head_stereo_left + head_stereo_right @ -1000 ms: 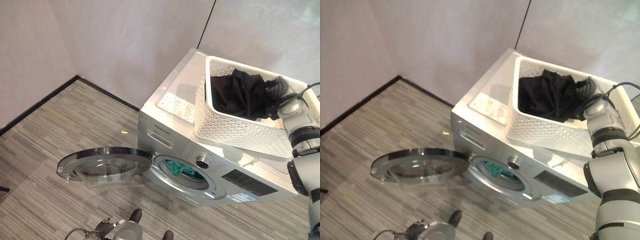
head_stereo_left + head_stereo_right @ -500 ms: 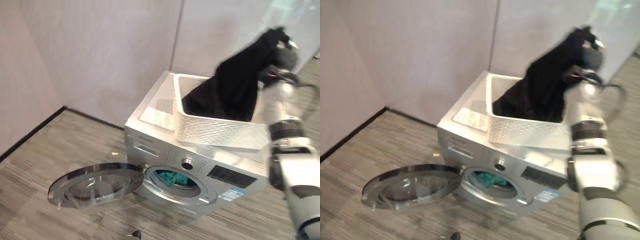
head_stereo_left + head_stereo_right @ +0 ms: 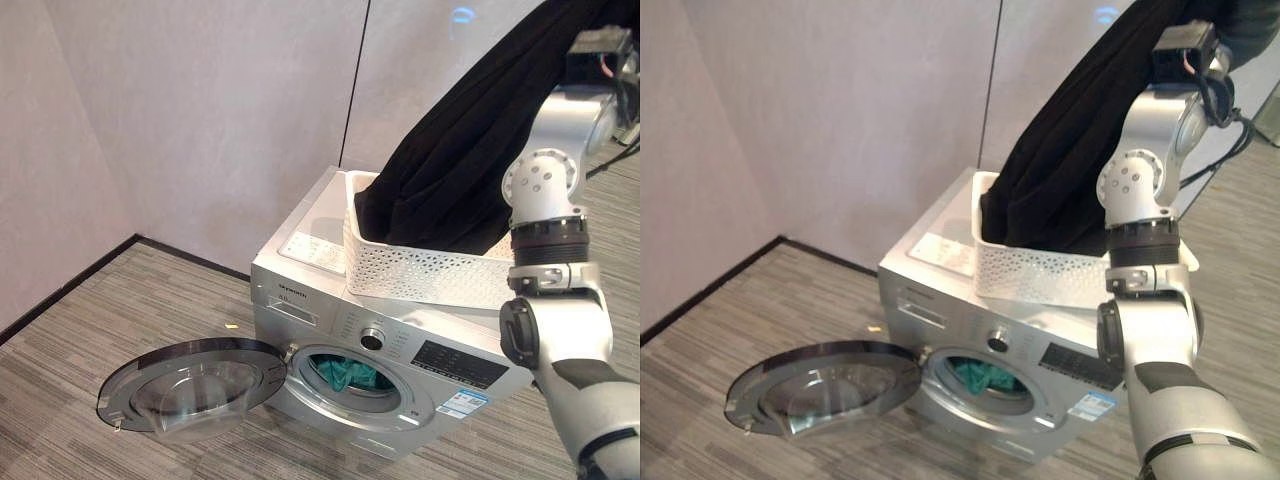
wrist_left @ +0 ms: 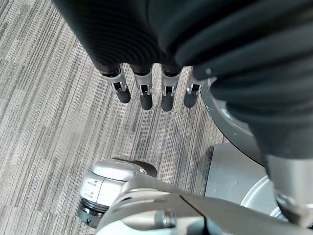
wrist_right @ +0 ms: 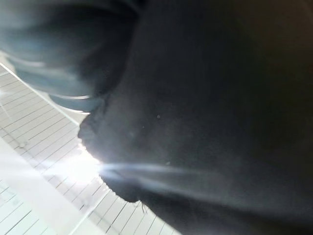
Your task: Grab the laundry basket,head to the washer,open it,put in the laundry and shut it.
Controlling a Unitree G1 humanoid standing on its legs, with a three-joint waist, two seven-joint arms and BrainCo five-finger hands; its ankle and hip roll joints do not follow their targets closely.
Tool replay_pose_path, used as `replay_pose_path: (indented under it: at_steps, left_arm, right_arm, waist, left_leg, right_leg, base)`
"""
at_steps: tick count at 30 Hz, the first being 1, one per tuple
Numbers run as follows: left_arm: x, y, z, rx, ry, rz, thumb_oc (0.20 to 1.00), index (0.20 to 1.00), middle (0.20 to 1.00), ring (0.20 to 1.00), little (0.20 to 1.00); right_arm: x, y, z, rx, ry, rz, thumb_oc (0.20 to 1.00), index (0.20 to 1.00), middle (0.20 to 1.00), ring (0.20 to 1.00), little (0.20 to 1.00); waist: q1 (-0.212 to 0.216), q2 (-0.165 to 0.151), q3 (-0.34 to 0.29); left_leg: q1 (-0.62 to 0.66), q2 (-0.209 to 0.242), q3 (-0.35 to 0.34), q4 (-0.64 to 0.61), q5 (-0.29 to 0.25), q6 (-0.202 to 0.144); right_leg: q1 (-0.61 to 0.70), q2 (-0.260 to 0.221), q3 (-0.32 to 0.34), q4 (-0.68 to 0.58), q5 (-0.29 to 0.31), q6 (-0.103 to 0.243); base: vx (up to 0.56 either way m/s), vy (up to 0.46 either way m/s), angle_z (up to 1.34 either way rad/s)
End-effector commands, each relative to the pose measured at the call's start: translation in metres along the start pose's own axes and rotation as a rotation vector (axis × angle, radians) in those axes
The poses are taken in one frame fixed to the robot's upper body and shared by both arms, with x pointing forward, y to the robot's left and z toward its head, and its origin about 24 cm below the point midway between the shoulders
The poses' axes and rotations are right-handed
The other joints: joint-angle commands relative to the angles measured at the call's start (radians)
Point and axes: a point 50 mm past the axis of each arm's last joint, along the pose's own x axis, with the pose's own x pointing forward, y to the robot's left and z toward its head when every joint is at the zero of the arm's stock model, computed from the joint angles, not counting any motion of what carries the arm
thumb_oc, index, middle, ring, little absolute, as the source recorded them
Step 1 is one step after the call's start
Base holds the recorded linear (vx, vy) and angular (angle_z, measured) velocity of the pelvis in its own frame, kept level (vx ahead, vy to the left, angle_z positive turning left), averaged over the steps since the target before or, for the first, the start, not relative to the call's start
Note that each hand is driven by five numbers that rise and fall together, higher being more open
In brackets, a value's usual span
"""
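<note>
Your right arm is raised high, and a black garment (image 3: pixel 470 150) hangs from it down into the white basket (image 3: pixel 420 275) on the washer (image 3: pixel 330 300). Your right hand is closed on the garment. Your left hand (image 4: pixel 151 90) hangs relaxed over the floor.

**Black garment hauled up out of the basket**

A second ago the black garment (image 3: pixel 470 150) lay bunched inside the white laundry basket (image 3: pixel 420 272). Now the right arm has risen high, stretching the cloth into a long drape (its lower end still inside the basket).
</note>
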Motion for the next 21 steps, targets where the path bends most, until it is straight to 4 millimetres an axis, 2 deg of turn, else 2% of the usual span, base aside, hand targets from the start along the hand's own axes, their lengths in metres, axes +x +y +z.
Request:
replay_pose_path:
  at_steps: [1, 5, 9, 10, 11, 12, 13, 14, 17, 18, 19, 20, 21]
  left_arm:
    - [-0.001, 0.000, -0.016, 0.097, 0.073, 0.003, 1.000, 1.000, 1.000, 1.000, 1.000]
    - [-0.001, 0.006, -0.014, 0.091, 0.050, 0.015, 1.000, 1.000, 1.000, 1.000, 1.000]
    - [0.000, 0.015, 0.005, 0.065, -0.050, 0.034, 1.000, 1.000, 1.000, 1.000, 1.000]
    - [0.002, 0.006, 0.031, 0.071, -0.132, 0.017, 1.000, 1.000, 1.000, 1.000, 1.000]
    - [0.002, 0.006, 0.032, 0.070, -0.134, 0.016, 1.000, 1.000, 1.000, 1.000, 1.000]
    - [0.002, 0.003, 0.045, 0.061, -0.175, -0.004, 1.000, 1.000, 1.000, 1.000, 1.000]
    - [0.001, 0.002, 0.060, 0.038, -0.234, -0.026, 1.000, 1.000, 1.000, 1.000, 1.000]
    - [-0.003, 0.005, 0.084, 0.002, -0.340, -0.058, 1.000, 1.000, 1.000, 1.000, 1.000]
    - [-0.033, 0.018, 0.134, -0.065, -0.622, -0.191, 1.000, 1.000, 1.000, 1.000, 1.000]
    - [-0.057, 0.029, 0.150, -0.069, -0.745, -0.267, 1.000, 1.000, 1.000, 1.000, 1.000]
    - [-0.070, 0.039, 0.154, -0.044, -0.798, -0.290, 1.000, 1.000, 1.000, 1.000, 1.000]
    - [-0.110, 0.071, 0.168, -0.013, -0.921, -0.319, 1.000, 1.000, 1.000, 1.000, 1.000]
    - [-0.111, 0.073, 0.167, -0.013, -0.918, -0.316, 1.000, 1.000, 1.000, 1.000, 1.000]
  right_arm:
    - [0.023, 0.050, 0.029, 0.014, -0.136, 0.144, 0.200, 0.200, 0.200, 0.200, 0.200]
    - [0.035, 0.074, 0.035, -0.032, -0.138, 0.203, 0.200, 0.200, 0.200, 0.200, 0.200]
    - [0.052, 0.097, 0.037, -0.180, -0.100, 0.273, 0.200, 0.200, 0.200, 0.200, 0.200]
    - [0.057, 0.101, 0.032, -0.216, -0.070, 0.257, 0.200, 0.200, 0.200, 0.200, 0.200]
    - [0.058, 0.103, 0.033, -0.215, -0.071, 0.260, 0.200, 0.200, 0.200, 0.200, 0.200]
    - [0.058, 0.108, 0.031, -0.226, -0.061, 0.266, 0.200, 0.200, 0.200, 0.200, 0.200]
    - [0.061, 0.115, 0.034, -0.244, -0.064, 0.274, 0.200, 0.200, 0.200, 0.200, 0.200]
    - [0.065, 0.125, 0.039, -0.274, -0.073, 0.286, 0.200, 0.200, 0.200, 0.200, 0.200]
    - [0.069, 0.138, 0.048, -0.298, -0.089, 0.315, 0.200, 0.200, 0.200, 0.200, 0.200]
    - [0.069, 0.141, 0.051, -0.294, -0.093, 0.328, 0.200, 0.200, 0.200, 0.200, 0.200]
    - [0.070, 0.140, 0.052, -0.300, -0.087, 0.326, 0.200, 0.200, 0.200, 0.200, 0.200]
    - [0.073, 0.136, 0.053, -0.289, -0.071, 0.313, 0.200, 0.200, 0.200, 0.200, 0.200]
    - [0.073, 0.135, 0.053, -0.287, -0.069, 0.312, 0.200, 0.200, 0.200, 0.200, 0.200]
  waist:
    - [0.011, -0.008, -0.049]
    - [0.011, -0.015, -0.058]
    - [0.013, -0.022, -0.057]
    - [0.011, -0.025, -0.061]
    - [0.011, -0.024, -0.059]
    - [0.008, -0.028, -0.064]
    - [0.008, -0.027, -0.065]
    - [0.011, -0.022, -0.065]
    - [0.020, -0.015, -0.071]
    - [0.026, -0.010, -0.072]
    - [0.033, -0.004, -0.071]
    - [0.041, -0.004, -0.079]
    - [0.038, -0.006, -0.080]
  left_leg:
    - [0.033, 0.004, 0.044, -0.002, -0.065, 0.020]
    - [0.034, 0.006, 0.046, -0.003, -0.063, 0.016]
    - [0.027, 0.006, 0.042, -0.003, -0.051, 0.013]
    - [0.032, 0.007, 0.039, -0.003, -0.062, 0.010]
    - [0.031, 0.006, 0.039, -0.003, -0.062, 0.010]
    - [0.031, 0.006, 0.039, -0.003, -0.061, 0.009]
    - [0.029, 0.006, 0.037, -0.003, -0.061, 0.008]
    - [0.027, 0.004, 0.030, -0.002, -0.060, 0.007]
    - [0.020, 0.000, 0.013, -0.002, -0.058, 0.007]
    - [0.018, -0.002, 0.006, -0.002, -0.057, 0.007]
    - [0.014, -0.004, 0.002, -0.001, -0.048, 0.007]
    - [0.017, -0.004, -0.008, -0.002, -0.057, 0.004]
    - [0.018, -0.003, -0.008, -0.002, -0.059, 0.004]
  right_leg:
    - [-0.008, -0.005, 0.019, 0.002, -0.003, 0.020]
    - [-0.006, -0.003, 0.016, 0.002, -0.002, 0.023]
    - [-0.011, -0.005, 0.007, 0.003, 0.009, 0.026]
    - [-0.005, -0.003, 0.005, 0.001, 0.001, 0.027]
    - [-0.006, -0.003, 0.005, 0.002, 0.000, 0.027]
    - [-0.005, -0.002, 0.004, 0.001, 0.000, 0.027]
    - [-0.006, -0.002, 0.002, 0.001, 0.000, 0.028]
    - [-0.006, -0.003, -0.006, 0.001, 0.001, 0.030]
    - [-0.007, -0.006, -0.020, 0.000, 0.004, 0.033]
    - [-0.005, -0.008, -0.026, 0.000, 0.005, 0.034]
    - [-0.008, -0.010, -0.033, 0.000, 0.012, 0.035]
    - [-0.002, -0.011, -0.040, -0.001, 0.005, 0.038]
    - [0.000, -0.011, -0.040, -0.001, 0.003, 0.038]
  base:
    - [0.00, 0.000, 0.00]
    - [-0.01, 0.001, 0.00]
    - [-0.01, -0.003, 0.01]
    - [0.04, -0.014, 0.03]
    - [0.04, -0.016, 0.03]
    - [0.00, 0.000, 0.00]
    - [0.00, 0.000, 0.00]
    - [0.00, 0.000, 0.00]
    - [0.02, 0.027, 0.08]
    - [-0.01, 0.034, 0.22]
    - [0.04, 0.029, 0.18]
    - [0.04, 0.017, 0.14]
    - [0.08, 0.005, 0.10]
